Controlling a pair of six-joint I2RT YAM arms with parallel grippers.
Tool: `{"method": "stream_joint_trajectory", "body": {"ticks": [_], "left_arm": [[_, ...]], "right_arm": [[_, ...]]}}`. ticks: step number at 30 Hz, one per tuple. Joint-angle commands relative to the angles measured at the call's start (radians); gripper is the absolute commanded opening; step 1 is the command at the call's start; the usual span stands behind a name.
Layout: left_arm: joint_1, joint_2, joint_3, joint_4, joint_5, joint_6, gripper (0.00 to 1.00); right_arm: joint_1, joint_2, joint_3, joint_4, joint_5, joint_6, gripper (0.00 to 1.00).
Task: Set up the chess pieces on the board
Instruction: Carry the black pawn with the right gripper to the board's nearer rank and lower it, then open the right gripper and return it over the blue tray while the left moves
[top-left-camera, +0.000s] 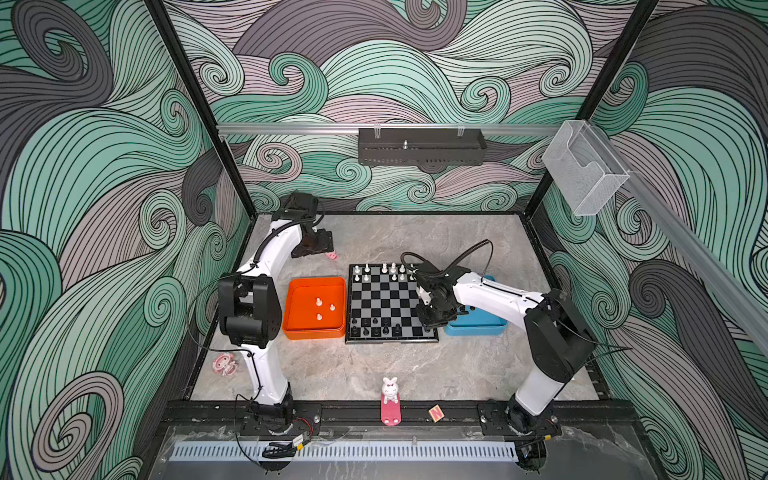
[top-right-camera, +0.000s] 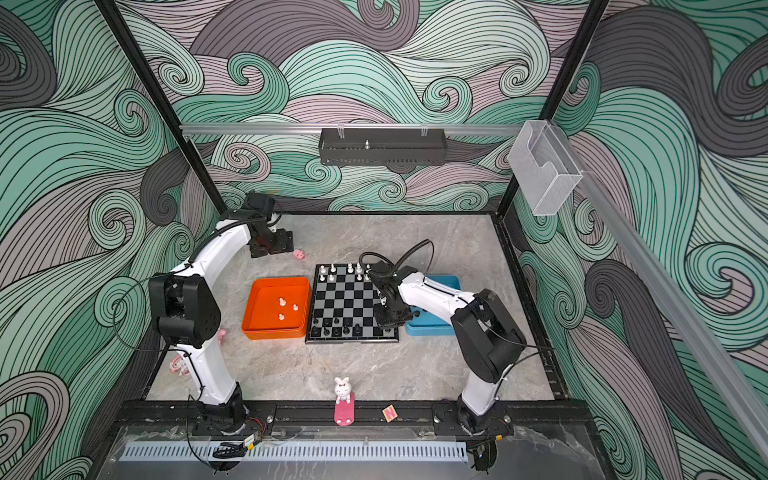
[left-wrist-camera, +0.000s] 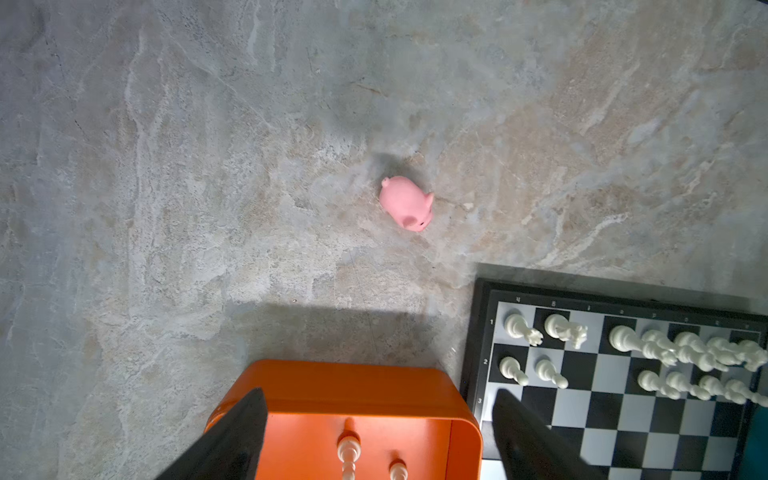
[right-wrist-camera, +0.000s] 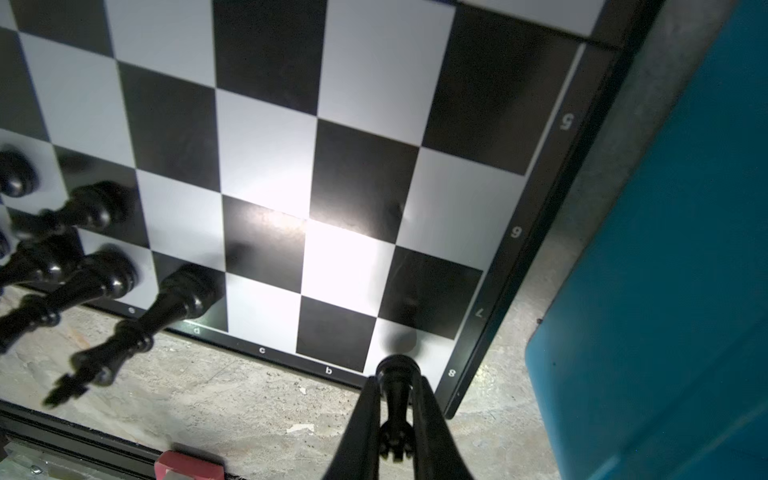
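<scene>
Board (right-wrist-camera: 266, 137) glossy, checked; right claw (right-wrist-camera: 395, 380) clamped on slim turned black piece (right-wrist-camera: 397, 365); left claw (left-wrist-camera: 378, 392) apart.

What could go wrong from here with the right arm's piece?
1. The right gripper holds a black piece over the board's corner square, right by the frame. Released slightly off, it may land on the frame and tip.
2. The grip sits on the piece's narrow stem, so opening could drag it over.
3. The blue tray lies close beside that edge, and a retreat might nudge it.
</scene>
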Motion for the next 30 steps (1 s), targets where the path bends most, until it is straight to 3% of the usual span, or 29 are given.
{"method": "stream_joint_trajectory", "body": {"ticks": [1, 17, 30], "left_arm": [[0.005, 0.009, -0.004, -0.003, 0.012, -0.009, 0.87], [0.005, 0.014, -0.004, -0.003, 0.013, -0.011, 0.88], [0.004, 0.011, -0.002, -0.006, 0.014, -0.013, 0.88]], "right_arm": [[0.007, 0.012, -0.007, -0.002, -0.001, 0.015, 0.17], [0.010, 0.030, -0.001, -0.012, 0.026, 0.011, 0.21], [0.012, -0.018, 0.076, -0.087, 0.082, -0.010, 0.37]]}}
